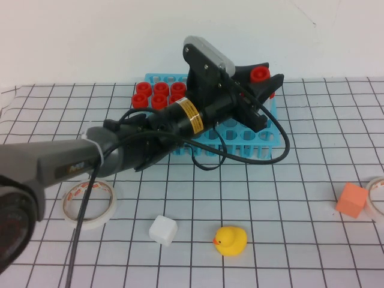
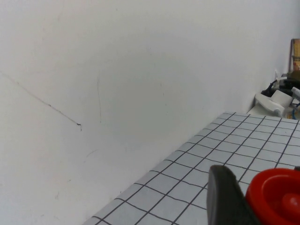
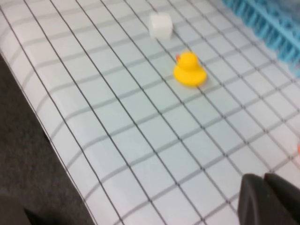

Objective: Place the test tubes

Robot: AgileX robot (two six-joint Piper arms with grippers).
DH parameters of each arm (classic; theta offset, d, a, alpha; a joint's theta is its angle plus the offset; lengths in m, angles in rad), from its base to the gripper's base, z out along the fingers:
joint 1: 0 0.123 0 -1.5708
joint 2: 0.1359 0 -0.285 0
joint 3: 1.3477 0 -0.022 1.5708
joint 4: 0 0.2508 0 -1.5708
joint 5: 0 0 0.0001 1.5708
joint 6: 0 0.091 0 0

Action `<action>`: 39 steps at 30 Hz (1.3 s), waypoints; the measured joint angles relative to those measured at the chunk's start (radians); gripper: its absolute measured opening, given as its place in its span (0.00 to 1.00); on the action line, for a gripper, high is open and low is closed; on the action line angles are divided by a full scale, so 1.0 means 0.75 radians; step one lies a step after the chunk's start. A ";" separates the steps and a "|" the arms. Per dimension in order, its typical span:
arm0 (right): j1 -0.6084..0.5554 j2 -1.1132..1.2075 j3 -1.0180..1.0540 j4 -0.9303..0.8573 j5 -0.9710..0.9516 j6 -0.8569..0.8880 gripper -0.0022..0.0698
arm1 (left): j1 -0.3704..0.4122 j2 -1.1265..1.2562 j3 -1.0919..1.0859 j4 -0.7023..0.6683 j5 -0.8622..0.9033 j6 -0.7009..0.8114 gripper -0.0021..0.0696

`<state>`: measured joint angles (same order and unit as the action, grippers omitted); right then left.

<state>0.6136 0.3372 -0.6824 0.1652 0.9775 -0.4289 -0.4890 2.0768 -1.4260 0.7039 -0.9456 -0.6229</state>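
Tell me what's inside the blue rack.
The blue rack holds red-capped tubes back left. The left arm hides the middle slots; the left claw grips another tube above. The right claw is shut over the table.

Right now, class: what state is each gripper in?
Left gripper: over the blue rack, closed on a red-capped test tube.
Right gripper: shut, empty, above the gridded table.

High view overlooks the table [image 1: 300,228]; right wrist shares the duck [image 1: 231,241] [image 3: 189,70]; left wrist faces wall [image 2: 117,70].
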 joint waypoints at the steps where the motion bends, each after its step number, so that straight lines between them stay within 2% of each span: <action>1: 0.000 -0.006 0.019 -0.013 -0.001 0.010 0.04 | 0.000 0.012 -0.005 0.000 0.000 0.010 0.36; 17: 0.000 -0.017 0.091 -0.039 -0.031 0.056 0.04 | 0.000 0.181 -0.201 0.027 -0.023 0.029 0.36; 25: 0.000 -0.017 0.091 -0.044 -0.029 0.068 0.04 | -0.005 0.187 -0.205 0.027 0.115 0.031 0.36; 39: 0.000 -0.017 0.091 -0.085 -0.029 0.073 0.04 | -0.037 0.215 -0.211 0.022 0.134 0.056 0.36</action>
<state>0.6136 0.3241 -0.6140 0.1011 0.9561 -0.3739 -0.5167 2.2384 -1.5841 0.7206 -0.8448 -0.5805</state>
